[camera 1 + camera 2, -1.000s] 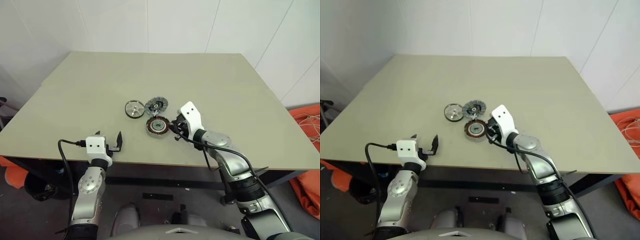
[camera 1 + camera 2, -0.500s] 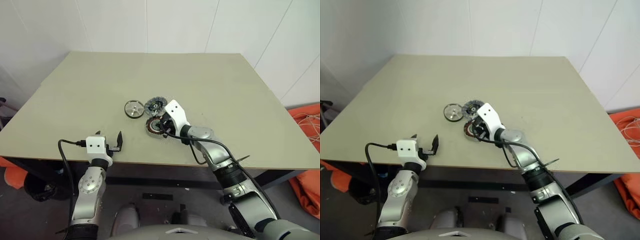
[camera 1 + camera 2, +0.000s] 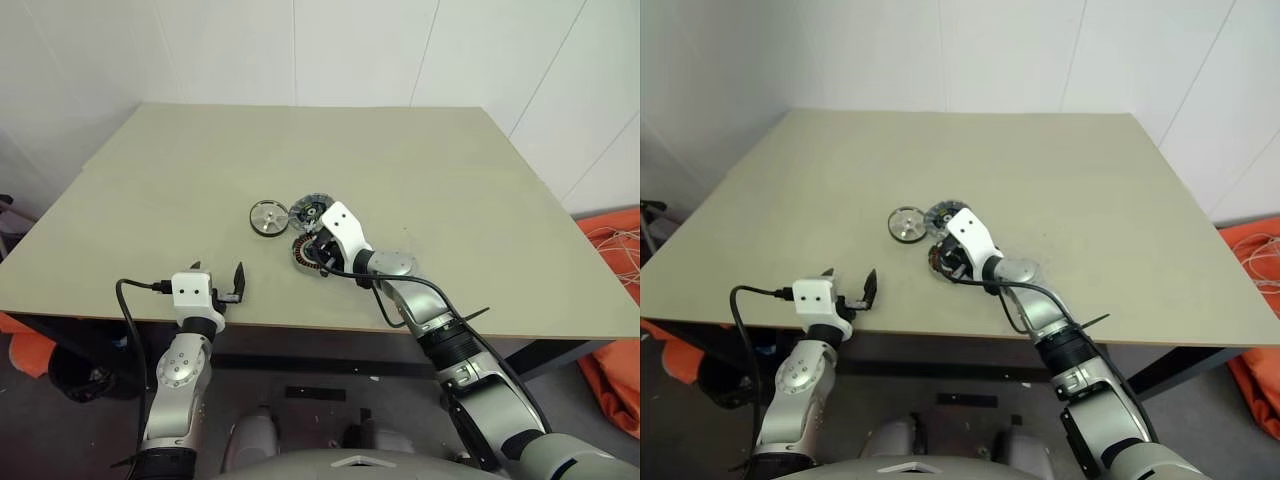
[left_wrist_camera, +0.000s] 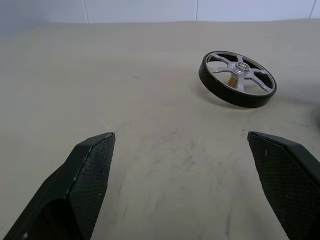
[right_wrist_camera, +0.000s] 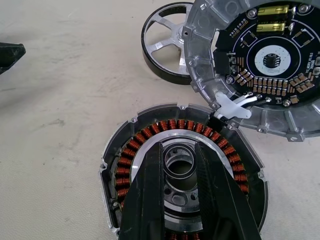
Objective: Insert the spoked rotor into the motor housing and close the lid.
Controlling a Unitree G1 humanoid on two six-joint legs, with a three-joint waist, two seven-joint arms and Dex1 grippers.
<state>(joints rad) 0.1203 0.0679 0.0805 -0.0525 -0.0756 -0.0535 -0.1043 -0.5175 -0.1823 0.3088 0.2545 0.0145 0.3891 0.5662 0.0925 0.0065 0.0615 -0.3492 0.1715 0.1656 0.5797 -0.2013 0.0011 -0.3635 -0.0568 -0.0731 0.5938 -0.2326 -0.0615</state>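
Hovering over the motor housing (image 5: pixel 182 170), the right gripper (image 5: pixel 184 167) has its two black fingers nearly together, holding nothing, their tips above the silver centre hub inside the ring of copper windings. The housing lies flat on the table (image 3: pixel 420 170) near the front middle. At about one o'clock from it in the right wrist view, its lid (image 5: pixel 260 65) lies open on the table, circuit board facing the camera, its edge touching the housing's rim. At about eleven o'clock sits the spoked rotor (image 3: pixel 268 217), a dark ring with silver spokes, just beside the lid and partly hidden behind it. The lid crowds the space between rotor and housing. The left gripper (image 3: pixel 214 284) hangs near the table's front edge at about eight o'clock, well apart from the parts, its fingers (image 4: pixel 90 170) spread wide and empty.
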